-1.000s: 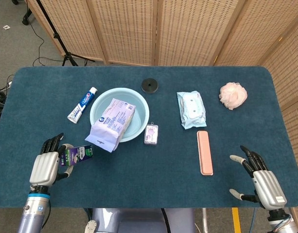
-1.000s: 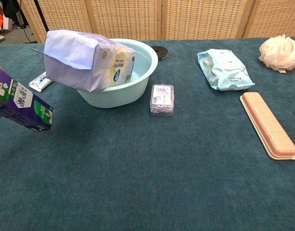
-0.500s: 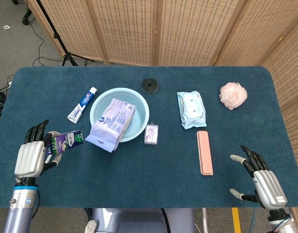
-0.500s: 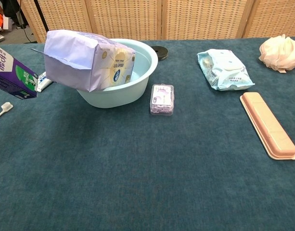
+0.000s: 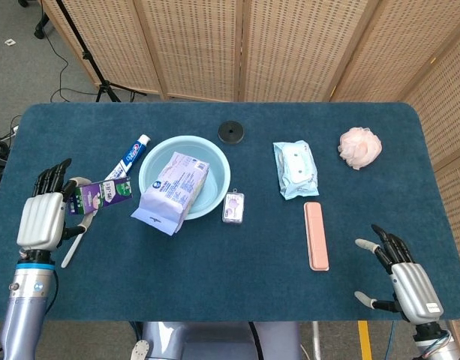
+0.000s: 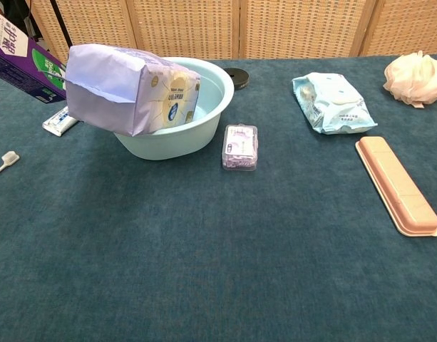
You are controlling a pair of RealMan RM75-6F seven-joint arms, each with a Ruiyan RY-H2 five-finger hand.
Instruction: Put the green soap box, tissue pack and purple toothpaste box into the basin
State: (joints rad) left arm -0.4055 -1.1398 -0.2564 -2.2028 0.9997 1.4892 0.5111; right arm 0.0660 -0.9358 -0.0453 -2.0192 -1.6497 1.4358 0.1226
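Note:
My left hand [image 5: 42, 215] grips the purple toothpaste box [image 5: 102, 195] at one end and holds it in the air, left of the basin. In the chest view the toothpaste box [image 6: 24, 60] hangs at the top left, tilted; the hand itself is out of that frame. The light blue basin [image 5: 220, 166] holds the lavender tissue pack [image 5: 174, 190], which leans over its near left rim. The tissue pack [image 6: 129, 89] and basin [image 6: 177, 143] also show in the chest view. My right hand [image 5: 401, 279] hovers open over the near right table edge.
A toothpaste tube [image 5: 128, 160] lies left of the basin, a white toothbrush [image 5: 74, 243] nearer me. A small clear box [image 5: 233, 208] sits right of the basin. Further right are a wipes pack [image 5: 295, 169], a pink case [image 5: 314, 235] and a pink loofah [image 5: 359, 147]; a black disc [image 5: 231, 131] lies behind the clear box.
My left hand has lifted the toothpaste box up and away from the near edge, toward the basin's left side, uncovering the toothbrush. The right hand has not moved.

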